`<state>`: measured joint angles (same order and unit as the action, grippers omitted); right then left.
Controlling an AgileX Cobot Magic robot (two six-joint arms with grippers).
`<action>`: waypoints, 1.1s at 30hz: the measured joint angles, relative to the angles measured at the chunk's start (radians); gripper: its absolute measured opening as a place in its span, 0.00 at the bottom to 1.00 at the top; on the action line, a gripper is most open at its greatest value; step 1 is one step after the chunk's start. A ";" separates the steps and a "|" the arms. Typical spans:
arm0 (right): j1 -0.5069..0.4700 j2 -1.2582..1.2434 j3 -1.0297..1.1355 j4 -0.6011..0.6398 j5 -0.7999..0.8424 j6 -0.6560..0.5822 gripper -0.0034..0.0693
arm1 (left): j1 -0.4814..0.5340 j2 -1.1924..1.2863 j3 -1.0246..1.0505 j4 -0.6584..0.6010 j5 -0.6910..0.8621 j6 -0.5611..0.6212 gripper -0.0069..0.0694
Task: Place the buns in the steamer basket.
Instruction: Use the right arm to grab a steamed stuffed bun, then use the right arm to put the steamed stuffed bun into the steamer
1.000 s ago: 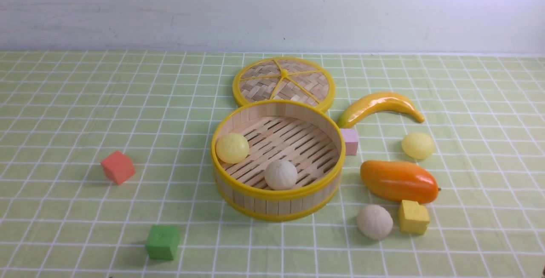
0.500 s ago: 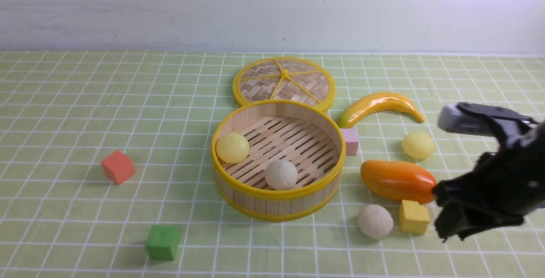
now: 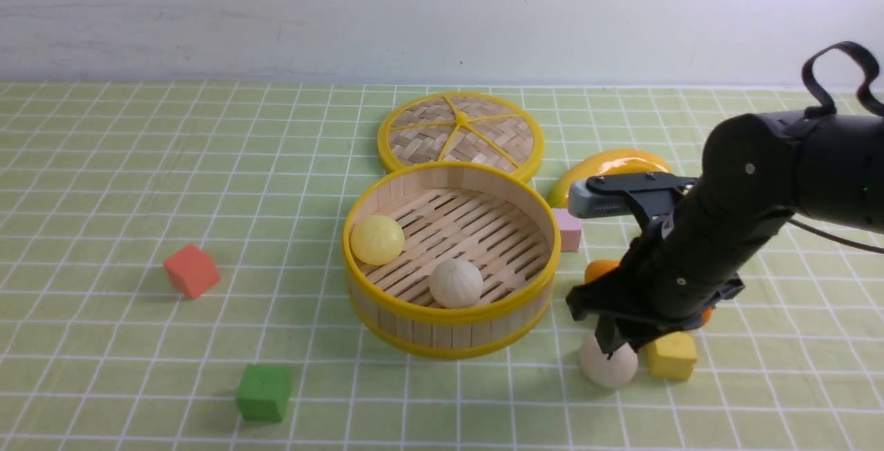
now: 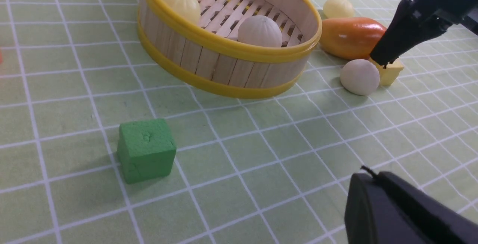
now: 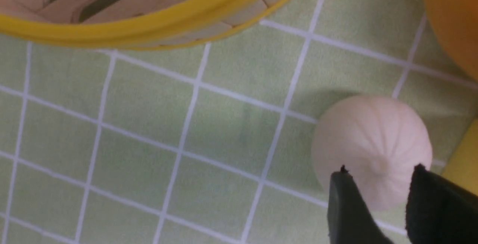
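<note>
1. The right claw (image 3: 611, 347) is pointed down at the cloth (image 3: 138, 181). Its jaws are set moderately apart, and nothing is held between them.
2. A loose white bun (image 3: 606, 370) is located directly beneath the claw tips, resting on the cloth. In the right wrist view it is seen through the gap between the two fingers (image 5: 347, 206).
3. A yellow cube (image 3: 671, 354) is found just beside the claw, on its right. Whether the cube touches that bun cannot be told.
4. A mango (image 3: 599, 269) is placed just beyond the claw and is largely hidden by the arm. A loose yellow bun (image 4: 338, 7) is located beyond the mango.
5. The basket (image 3: 452, 320) is positioned near the claw, on its left. Two buns are contained in it: a white bun (image 3: 456, 283) on the side nearer the claw and a yellow bun (image 3: 376, 240) against the farther wall.
6. The left claw (image 4: 388, 206) is shown only as a dark edge in its own wrist view and is closed. A green cube (image 4: 146, 150) is located near it.
</note>
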<state>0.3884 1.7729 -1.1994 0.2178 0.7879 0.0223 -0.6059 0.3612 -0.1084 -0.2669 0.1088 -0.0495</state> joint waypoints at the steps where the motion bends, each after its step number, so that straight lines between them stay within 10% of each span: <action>1: 0.000 0.008 -0.003 -0.001 -0.011 0.001 0.38 | 0.000 0.000 0.000 0.000 0.000 0.000 0.07; 15: -0.009 0.074 -0.009 -0.030 -0.073 0.020 0.38 | 0.000 0.000 0.000 -0.002 0.000 0.000 0.08; 23: -0.009 0.059 -0.011 -0.057 -0.049 0.020 0.08 | 0.000 0.000 0.000 -0.002 0.000 0.000 0.09; 33: -0.009 -0.090 -0.070 0.004 0.046 -0.022 0.05 | 0.000 0.000 0.000 -0.002 0.000 0.000 0.10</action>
<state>0.3799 1.6831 -1.2690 0.2223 0.8334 0.0000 -0.6059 0.3612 -0.1084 -0.2691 0.1088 -0.0495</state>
